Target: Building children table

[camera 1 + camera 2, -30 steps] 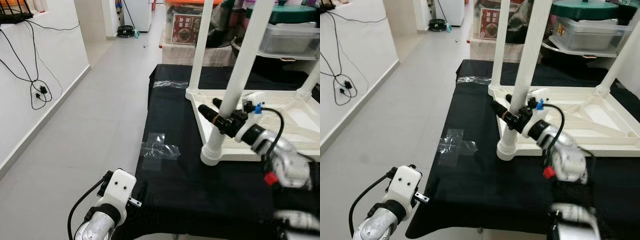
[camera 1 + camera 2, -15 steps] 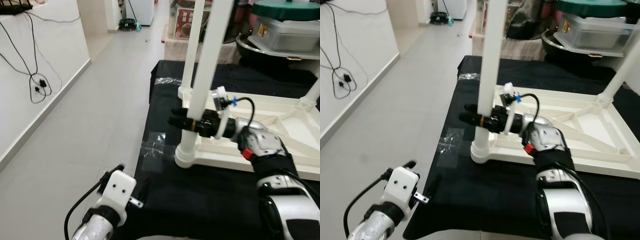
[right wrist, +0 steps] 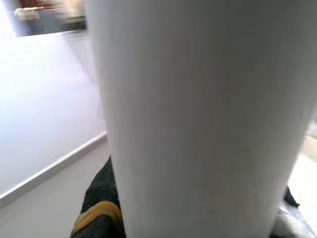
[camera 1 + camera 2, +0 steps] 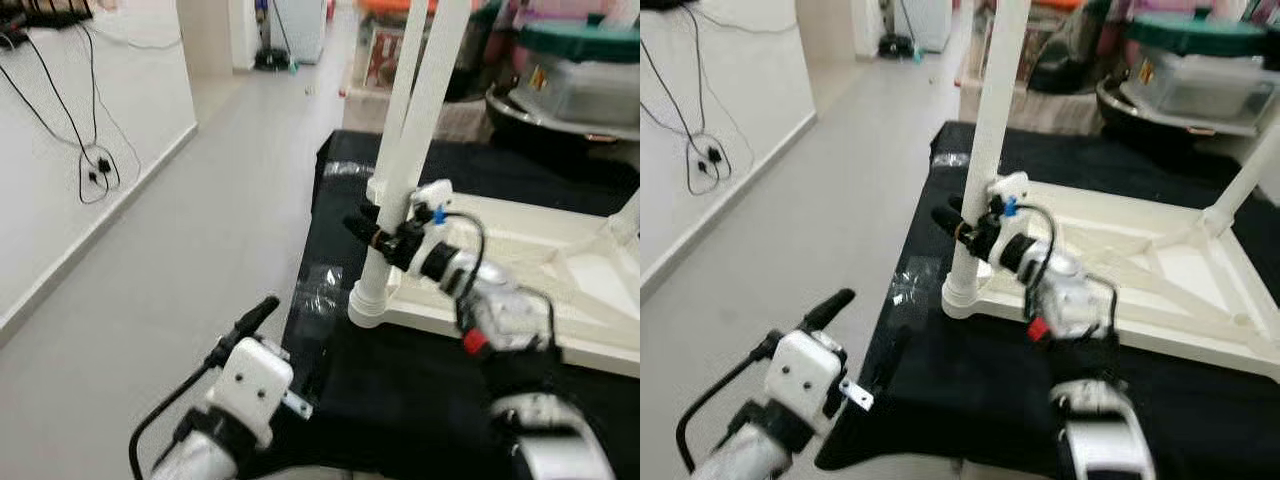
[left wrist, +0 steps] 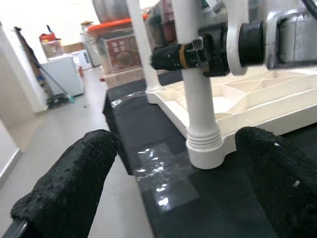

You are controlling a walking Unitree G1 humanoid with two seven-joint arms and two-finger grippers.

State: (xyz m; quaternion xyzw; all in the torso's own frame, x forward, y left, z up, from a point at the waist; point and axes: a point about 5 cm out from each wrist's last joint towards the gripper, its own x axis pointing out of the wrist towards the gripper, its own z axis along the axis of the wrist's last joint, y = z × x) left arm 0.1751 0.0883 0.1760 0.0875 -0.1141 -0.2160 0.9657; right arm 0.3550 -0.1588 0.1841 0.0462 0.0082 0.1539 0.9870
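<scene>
Left eye view: right claw [image 4: 372,228] clamps the corner table leg [image 4: 405,160]; left claw [image 5: 173,188] gapes beside the black table's edge [image 4: 300,290].

near leg [image 4: 400,190]: upright white post at the near-left corner of the upturned table frame [image 4: 560,290]; right gripper [image 4: 368,228] closed around it, blocking access from the right side.
second leg [image 4: 408,70]: stands just behind the near leg; narrow gap between the two.
leg socket [image 5: 204,148]: ringed base touching the black cloth [image 4: 400,400]; bare cloth in front of it.
left gripper [image 5: 173,198]: fingers spread wide apart, raised above the cloth's near-left edge, socket seen between them.
tape patch [image 4: 318,292]: flat on cloth, no obstruction.
floor [image 4: 180,250]: open to the left of the cloth.
behind frame: bins [image 4: 585,75], crowded.
</scene>
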